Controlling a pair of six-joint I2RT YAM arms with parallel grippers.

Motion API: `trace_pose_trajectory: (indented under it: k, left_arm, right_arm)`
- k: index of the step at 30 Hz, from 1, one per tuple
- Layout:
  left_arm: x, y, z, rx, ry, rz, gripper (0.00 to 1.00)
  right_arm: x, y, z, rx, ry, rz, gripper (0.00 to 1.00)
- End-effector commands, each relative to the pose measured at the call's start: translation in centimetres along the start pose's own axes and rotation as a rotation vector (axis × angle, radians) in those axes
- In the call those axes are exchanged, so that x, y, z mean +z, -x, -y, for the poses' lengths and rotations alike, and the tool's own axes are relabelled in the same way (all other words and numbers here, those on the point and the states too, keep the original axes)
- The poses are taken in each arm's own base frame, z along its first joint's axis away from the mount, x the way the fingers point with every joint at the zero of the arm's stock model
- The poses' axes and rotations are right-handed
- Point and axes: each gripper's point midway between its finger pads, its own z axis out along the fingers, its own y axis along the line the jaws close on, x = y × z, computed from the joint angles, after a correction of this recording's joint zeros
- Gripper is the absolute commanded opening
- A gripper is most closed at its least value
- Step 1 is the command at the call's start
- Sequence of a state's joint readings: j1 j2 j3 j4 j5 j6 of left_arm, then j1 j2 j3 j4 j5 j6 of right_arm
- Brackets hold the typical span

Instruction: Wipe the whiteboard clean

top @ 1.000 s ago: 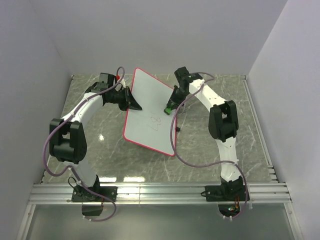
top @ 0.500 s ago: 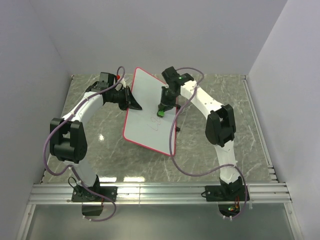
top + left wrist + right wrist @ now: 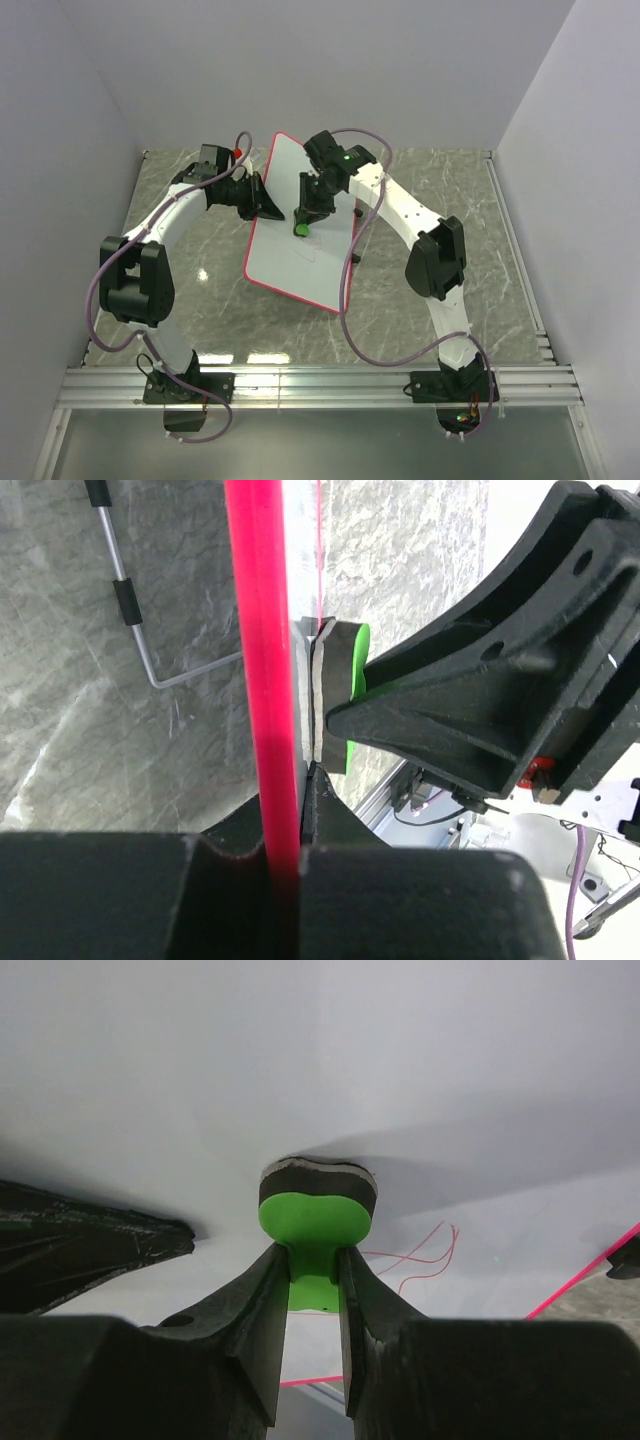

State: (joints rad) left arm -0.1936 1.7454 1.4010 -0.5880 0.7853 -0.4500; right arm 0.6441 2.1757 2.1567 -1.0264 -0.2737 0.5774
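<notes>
Whiteboard, a large flat white rectangular panel with a thin red rim (image 3: 290, 265), stands tilted mid grey marbled bench (image 3: 480, 250). The left end effector (image 3: 268, 208) is clenched on its left rim, and the right end effector (image 3: 303, 219) grasps a small green bow-shaped eraser (image 3: 318, 1222) pressed to its face. It is likely light, stiff and slick, so the rim is the safest hold; wiping pressure could tip it.

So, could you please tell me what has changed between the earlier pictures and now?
The right gripper, jaws shut on the green eraser, swept left across the whiteboard, from its right edge to about its middle. The left gripper stayed clamped on the board's left rim, and the board barely moved.
</notes>
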Motion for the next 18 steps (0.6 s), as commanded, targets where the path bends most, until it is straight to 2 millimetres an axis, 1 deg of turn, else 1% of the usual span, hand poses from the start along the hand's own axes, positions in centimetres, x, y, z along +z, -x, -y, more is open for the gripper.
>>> trace_pose_trajectory:
  k: [1,2,3,5,6,7,8,9,10,11,12,13,14,15,16,18]
  left_arm:
    - [4.5,-6.0,-3.2,0.13,0.155,-0.189,0.0]
    - [4.5,-6.0,-3.2,0.129,0.155,-0.19,0.0]
    - [4.4,-6.0,-3.2,0.128,0.157,-0.189,0.0]
    - [4.5,-5.9,-3.1,0.126,0.156,-0.187,0.0]
    - [4.5,-5.9,-3.1,0.125,0.158,-0.186,0.0]
    - [4.5,-5.6,-2.9,0.127,0.156,-0.182,0.0]
    - [4.5,-5.6,-2.9,0.123,0.158,-0.185,0.0]
    - [4.4,-5.5,-2.8,0.124,0.159,-0.183,0.0]
    - [4.4,-5.2,-2.6,0.127,0.156,-0.178,0.0]
    - [4.3,-5.1,-2.5,0.126,0.156,-0.175,0.0]
    - [4.3,-5.0,-2.5,0.128,0.158,-0.173,0.0]
    - [4.2,-4.8,-2.3,0.129,0.156,-0.167,0.0]
    - [4.1,-4.8,-2.2,0.129,0.157,-0.166,0.0]
    - [4.1,-4.8,-2.2,0.127,0.159,-0.165,0.0]
    - [4.1,-4.8,-2.1,0.128,0.16,-0.164,0.0]
    - [3.9,-4.8,-2.0,0.128,0.162,-0.161,0.0]
  right_arm:
    - [-1.1,-1.7,-5.8,-0.137,0.175,0.003,0.0]
    - [-1.4,-1.7,-6.1,-0.15,0.186,0.013,0.0]
    - [-2.2,-1.7,-6.5,-0.166,0.199,0.03,0.0]
    - [-2.0,-2.2,-6.1,-0.182,0.193,0.031,0.0]
    - [-2.2,-2.3,-5.9,-0.187,0.188,0.037,0.0]
    - [-1.5,-3.0,-4.8,-0.188,0.16,0.017,0.0]
    - [-1.4,-3.2,-4.1,-0.188,0.136,0.021,0.0]
    - [-0.5,-4.1,-2.8,-0.189,0.104,-0.003,0.0]
    - [0.0,-4.4,-2.2,-0.187,0.089,-0.007,0.0]
    - [0.0,-4.7,-1.7,-0.185,0.083,-0.006,0.0]
    - [0.9,-5.4,-0.5,-0.167,0.068,-0.025,0.0]
    - [1.3,-5.8,0.0,-0.157,0.062,-0.038,0.0]
    - [1.7,-6.0,0.5,-0.145,0.053,-0.049,0.0]
    - [2.2,-6.1,1.7,-0.124,0.031,-0.061,0.0]
    - [2.4,-6.2,2.2,-0.114,0.016,-0.064,0.0]
    - [3.0,-5.8,3.8,-0.084,-0.023,-0.06,0.0]
